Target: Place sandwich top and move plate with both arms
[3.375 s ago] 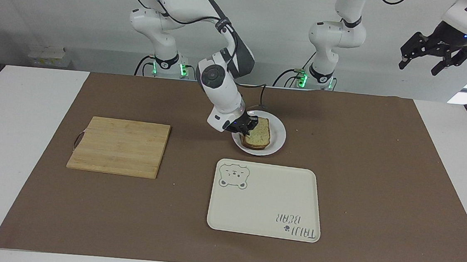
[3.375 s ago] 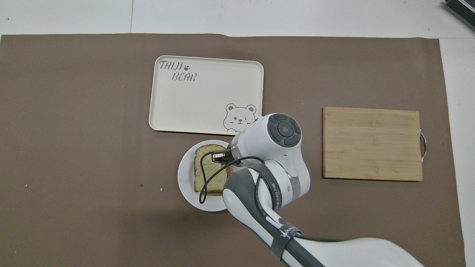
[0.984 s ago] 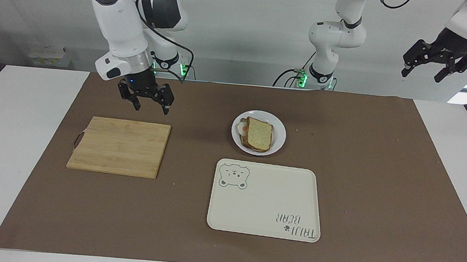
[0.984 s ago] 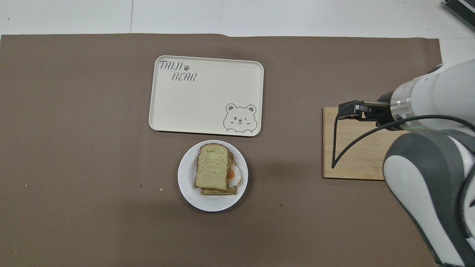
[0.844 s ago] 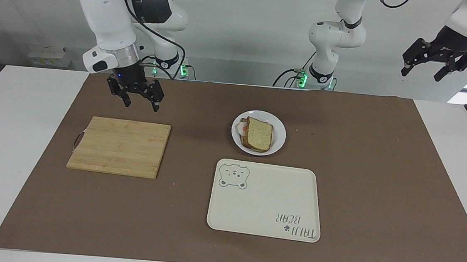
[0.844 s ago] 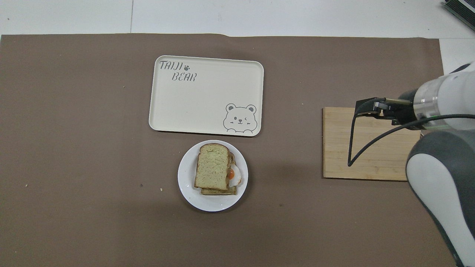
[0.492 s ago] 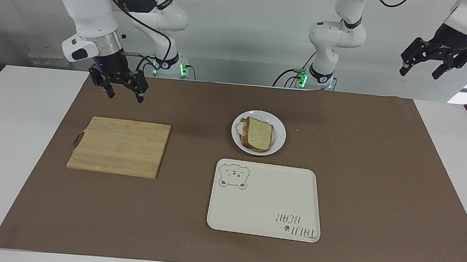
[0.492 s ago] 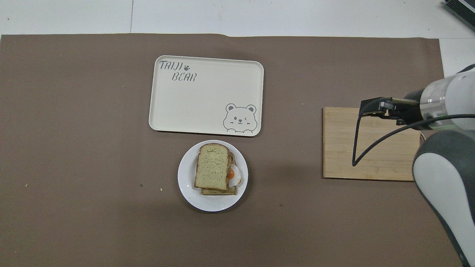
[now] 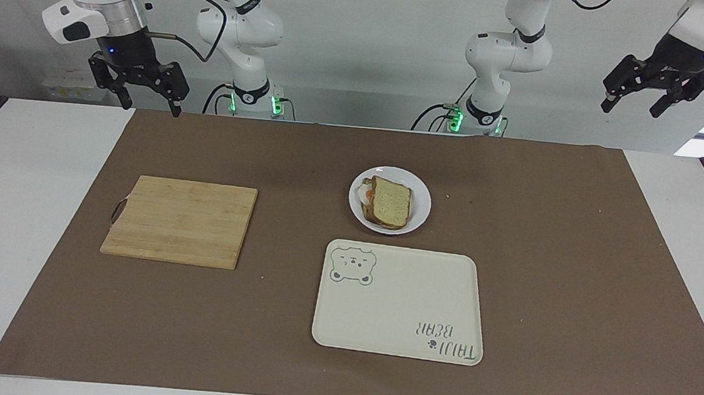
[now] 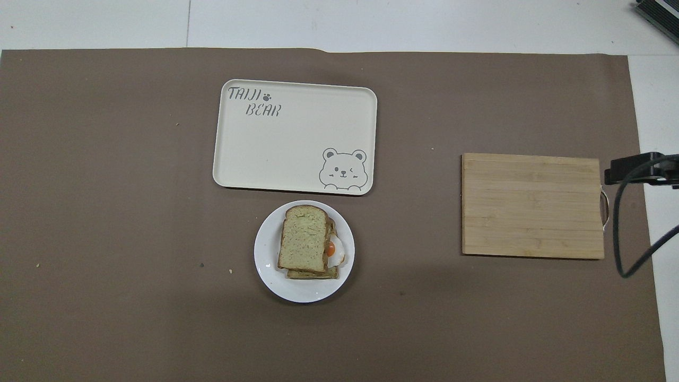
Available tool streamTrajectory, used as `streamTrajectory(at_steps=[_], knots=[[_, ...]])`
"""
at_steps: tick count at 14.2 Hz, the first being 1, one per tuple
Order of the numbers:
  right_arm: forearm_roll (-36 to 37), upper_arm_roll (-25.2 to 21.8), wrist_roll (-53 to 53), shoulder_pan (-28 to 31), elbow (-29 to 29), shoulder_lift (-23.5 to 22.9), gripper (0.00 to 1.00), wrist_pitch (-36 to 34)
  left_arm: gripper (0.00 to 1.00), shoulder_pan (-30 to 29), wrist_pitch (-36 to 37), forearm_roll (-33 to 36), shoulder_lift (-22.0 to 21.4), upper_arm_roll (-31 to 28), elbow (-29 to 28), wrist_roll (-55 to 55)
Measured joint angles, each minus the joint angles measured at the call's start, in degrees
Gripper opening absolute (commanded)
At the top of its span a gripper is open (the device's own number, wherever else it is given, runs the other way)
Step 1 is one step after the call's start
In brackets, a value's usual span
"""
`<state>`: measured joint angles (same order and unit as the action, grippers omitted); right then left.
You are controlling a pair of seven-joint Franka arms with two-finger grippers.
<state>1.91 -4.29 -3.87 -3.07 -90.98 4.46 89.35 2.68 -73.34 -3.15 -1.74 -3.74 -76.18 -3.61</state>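
Observation:
The sandwich top (image 9: 392, 202) (image 10: 303, 238), a pale speckled slice, lies on the egg-topped slice on the small white plate (image 9: 421, 193) (image 10: 265, 249). A bit of fried egg (image 10: 335, 251) shows from under it. My right gripper (image 9: 139, 86) hangs open and empty, high over the mat's corner at the right arm's end. My left gripper (image 9: 656, 88) is raised high past the left arm's end of the table, open and empty. Only a black part of the right hand (image 10: 639, 170) shows at the overhead view's edge.
A cream bear tray (image 9: 400, 302) (image 10: 294, 135) lies just farther from the robots than the plate. A wooden cutting board (image 9: 180, 220) (image 10: 532, 205) lies toward the right arm's end. A brown mat (image 9: 572, 271) covers the table.
My right gripper has risen and drawn back from over the cutting board toward the mat's corner, leaving the overhead view almost entirely. The sandwich and the left arm have stayed still.

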Motion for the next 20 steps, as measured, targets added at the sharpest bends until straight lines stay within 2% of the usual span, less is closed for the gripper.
streamTrajectory(at_steps=[4, 12, 20], knots=[[0.0, 0.0, 0.01, -0.15, -0.52, 0.43, 1.0, -0.06, 1.0, 0.01, -0.01, -5.37, -0.67, 0.18, -1.85, 0.0], [0.0, -0.06, 0.01, -0.09, -0.58, 0.43, 1.0, -0.07, 1.0, 0.03, -4.2, -16.23, -1.44, 0.45, -9.67, -0.98], [0.0, 0.09, 0.01, -0.14, -0.58, 0.43, 1.0, -0.07, 1.0, 0.04, -10.35, -22.52, -2.41, 0.5, -19.56, -4.99]])
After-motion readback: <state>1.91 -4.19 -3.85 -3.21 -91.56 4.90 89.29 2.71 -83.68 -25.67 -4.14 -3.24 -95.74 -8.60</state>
